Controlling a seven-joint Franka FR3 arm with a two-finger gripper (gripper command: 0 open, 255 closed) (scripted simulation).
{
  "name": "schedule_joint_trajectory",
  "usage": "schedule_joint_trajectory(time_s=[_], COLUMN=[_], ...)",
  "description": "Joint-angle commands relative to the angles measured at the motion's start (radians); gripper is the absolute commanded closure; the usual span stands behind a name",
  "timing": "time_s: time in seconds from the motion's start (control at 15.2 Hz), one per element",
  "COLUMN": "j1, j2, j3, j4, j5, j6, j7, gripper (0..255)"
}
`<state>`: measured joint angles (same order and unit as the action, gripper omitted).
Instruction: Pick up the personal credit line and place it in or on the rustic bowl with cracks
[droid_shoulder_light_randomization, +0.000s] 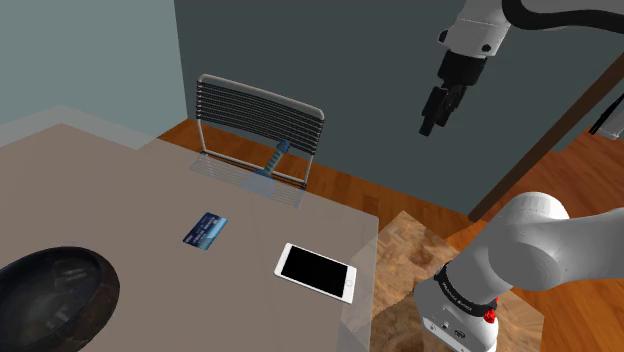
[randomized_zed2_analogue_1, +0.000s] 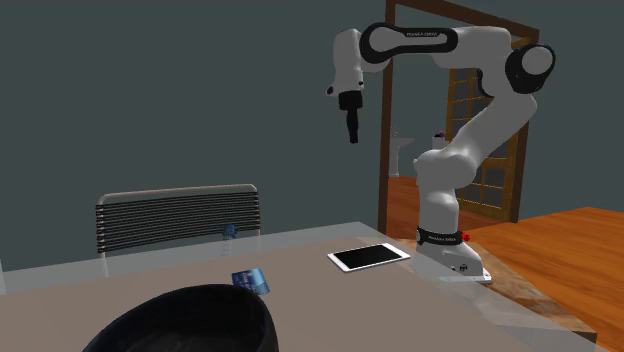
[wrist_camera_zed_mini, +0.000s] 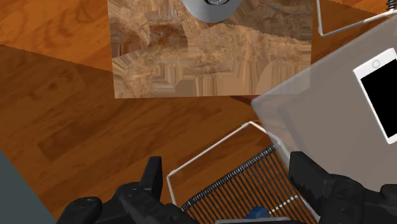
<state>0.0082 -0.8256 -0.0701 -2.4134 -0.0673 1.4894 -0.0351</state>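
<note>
One blue card (droid_shoulder_light_randomization: 205, 231) lies flat on the surface (droid_shoulder_light_randomization: 130, 200), far below the jaws and well off to one side, between one dark bowl (droid_shoulder_light_randomization: 50, 295) and one white phone (droid_shoulder_light_randomization: 317, 271). One slatted rack (droid_shoulder_light_randomization: 260, 120) stands almost under the jaws. The single arm (randomized_zed2_analogue_1: 470, 130) is raised high, with the jaws pointing down, spread apart and empty.

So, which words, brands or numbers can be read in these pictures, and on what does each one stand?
Nothing can be read for sure.
arm's upper link: pale lettering, too small to read.
arm's base ring: pale lettering, too small to read.
blue card: print too blurred to read.
phone: no text shows.
</note>
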Motion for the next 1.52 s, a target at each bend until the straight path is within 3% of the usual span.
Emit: schedule_joint_trajectory(time_s=[0.0, 0.73, 1.45], j1=[0.0, 0.027, 0.052], j2=[0.0, 0.127, 0.417], j3=[0.0, 0.214, 0.399], j4=[0.0, -0.058, 0.029], j5=[0.0, 0.284, 0.518], j6=[0.0, 0.098, 0.297], j7=[0.0, 0.416, 0.779], gripper=[0, 0, 0])
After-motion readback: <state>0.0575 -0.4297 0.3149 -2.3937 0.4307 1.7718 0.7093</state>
